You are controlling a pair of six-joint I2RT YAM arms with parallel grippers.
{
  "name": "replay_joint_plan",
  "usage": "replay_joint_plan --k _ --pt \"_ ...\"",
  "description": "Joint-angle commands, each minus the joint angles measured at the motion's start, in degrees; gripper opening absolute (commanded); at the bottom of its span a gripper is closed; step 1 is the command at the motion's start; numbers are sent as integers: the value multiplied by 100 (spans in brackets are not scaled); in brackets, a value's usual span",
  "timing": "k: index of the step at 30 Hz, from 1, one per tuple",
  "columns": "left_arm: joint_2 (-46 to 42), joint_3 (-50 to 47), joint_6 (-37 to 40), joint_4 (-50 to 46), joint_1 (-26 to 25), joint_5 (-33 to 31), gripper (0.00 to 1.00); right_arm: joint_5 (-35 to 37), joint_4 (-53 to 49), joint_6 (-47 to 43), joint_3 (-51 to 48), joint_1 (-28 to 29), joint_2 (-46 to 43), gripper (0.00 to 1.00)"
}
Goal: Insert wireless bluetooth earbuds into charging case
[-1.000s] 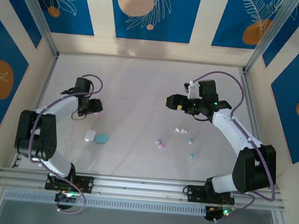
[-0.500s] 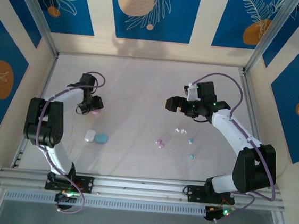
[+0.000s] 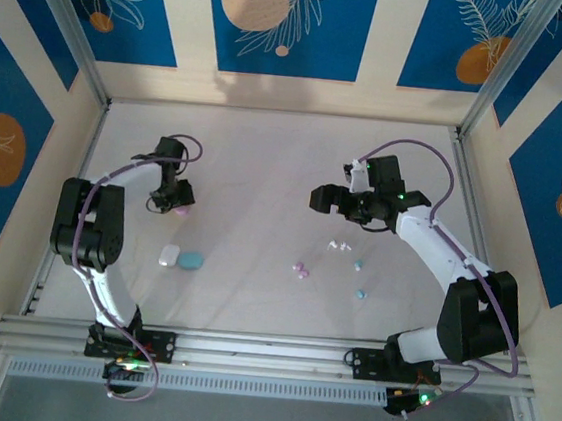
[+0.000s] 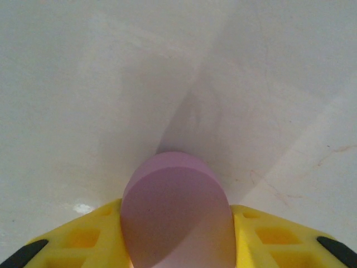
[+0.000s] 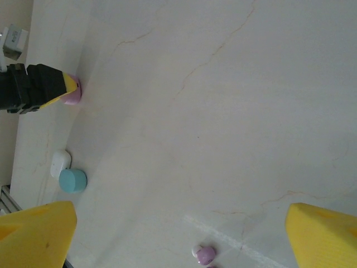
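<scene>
Two risks: left tool (image 3: 174,197) is clamped on the smooth, rounded pink case (image 4: 176,215), which may squirt out or twist on lift. Right tool (image 3: 324,197) hangs spread wide and empty; the earbuds (image 3: 301,270) lie loose on the desk (image 3: 255,168) nearby, tiny and easily flicked.

Pink earbuds (image 3: 301,270), white earbuds (image 3: 339,246), teal earbuds (image 3: 358,265) loose right of centre; pink case (image 4: 175,218) between fingers (image 4: 83,237).

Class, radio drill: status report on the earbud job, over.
Left gripper clamped on pink case. Right gripper open, above the table. Earbuds loose on table. Nothing blocking them.
</scene>
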Motion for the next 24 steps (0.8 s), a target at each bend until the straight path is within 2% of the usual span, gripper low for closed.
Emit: replay_joint_plan --k 1,5,9,13,19,24 --pt "-194 62 -103 -224 -187 192 41 76 -112 101 -132 34 -151 97" --pt "-420 3 -399 -111 -755 387 40 181 -39 206 -205 35 -180 97" --pt "-296 128 -597 -8 -1698 660 40 489 35 360 -342 31 -335 97" --pt "88 410 36 98 -2431 1479 38 919 -52 453 -488 -25 -649 98" --pt "610 1118 1377 -667 -2942 2006 34 1267 -52 803 -1009 -483 -1363 99" --pt "839 1456 1766 -1120 -2989 1894 32 1098 64 971 -1522 -992 -2023 99"
